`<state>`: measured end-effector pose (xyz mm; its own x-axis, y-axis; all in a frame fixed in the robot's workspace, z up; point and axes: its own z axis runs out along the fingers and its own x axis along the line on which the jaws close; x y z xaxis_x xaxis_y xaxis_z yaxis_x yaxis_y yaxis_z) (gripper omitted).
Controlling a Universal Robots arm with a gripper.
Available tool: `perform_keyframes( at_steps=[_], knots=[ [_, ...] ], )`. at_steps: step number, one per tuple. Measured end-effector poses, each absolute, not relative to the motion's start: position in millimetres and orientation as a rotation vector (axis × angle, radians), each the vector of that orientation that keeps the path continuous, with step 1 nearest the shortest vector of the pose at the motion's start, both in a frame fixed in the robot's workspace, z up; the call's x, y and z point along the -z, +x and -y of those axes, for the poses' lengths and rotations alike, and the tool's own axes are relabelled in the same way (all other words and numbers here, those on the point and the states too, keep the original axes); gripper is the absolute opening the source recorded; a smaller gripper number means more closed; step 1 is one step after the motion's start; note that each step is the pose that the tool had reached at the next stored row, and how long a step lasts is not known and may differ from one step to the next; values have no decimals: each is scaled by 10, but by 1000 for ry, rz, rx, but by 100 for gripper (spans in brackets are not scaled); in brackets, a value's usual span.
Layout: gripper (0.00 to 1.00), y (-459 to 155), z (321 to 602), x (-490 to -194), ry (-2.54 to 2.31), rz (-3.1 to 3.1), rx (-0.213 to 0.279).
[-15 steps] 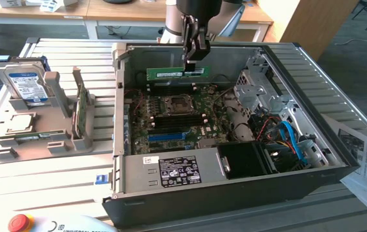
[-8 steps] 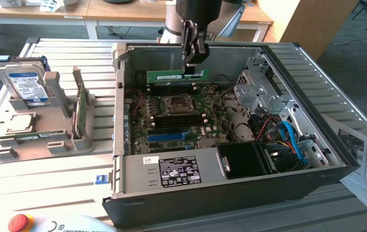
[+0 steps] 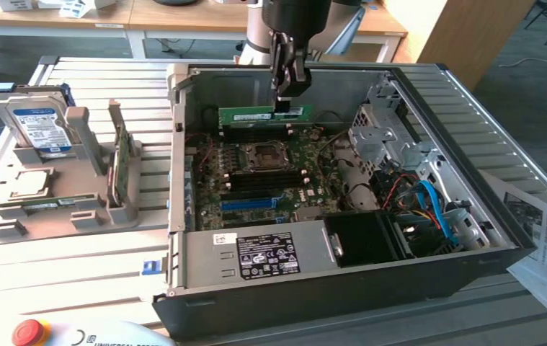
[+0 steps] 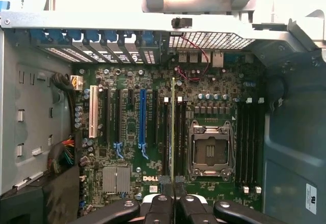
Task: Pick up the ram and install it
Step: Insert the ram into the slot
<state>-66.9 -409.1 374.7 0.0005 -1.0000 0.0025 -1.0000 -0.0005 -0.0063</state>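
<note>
Nearest the wrist lens, the gripper (image 4: 174, 199) pinches its black fingers (image 4: 160, 206) narrow on the ram (image 4: 173, 132). I see the ram edge-on, as a thin green line running away from the fingers over the motherboard (image 4: 214, 84). It lines up with the dark memory slots (image 4: 180, 132) beside the empty CPU socket (image 4: 210, 150).

On the exterior view the ram hangs level, long edge down, at twelve o'clock from the CPU socket. It is well above the slots between the CPU socket and the blue slot in the open computer case (image 3: 350, 288), and the gripper clamps it toward its three-o'clock end.

I judge the pick-up and the carry done. The stick looks aligned, but its edge has not yet entered a slot. It does not look pressed home to me, so the seating is what is left.

Out at nine o'clock from the case, a grey parts tray (image 3: 4, 231) holds a hard drive (image 3: 37, 126) and a taller green card (image 3: 119, 162).
</note>
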Motion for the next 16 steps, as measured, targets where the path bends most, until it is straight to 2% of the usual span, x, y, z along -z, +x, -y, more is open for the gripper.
perform_keyframes(
  at_steps=[10,16],
  knots=[
    [12,-643,4097,-3747,-2236,-2235,-26],
    [12,-623,4100,-3745,-2236,-2235,-27]
  ],
)
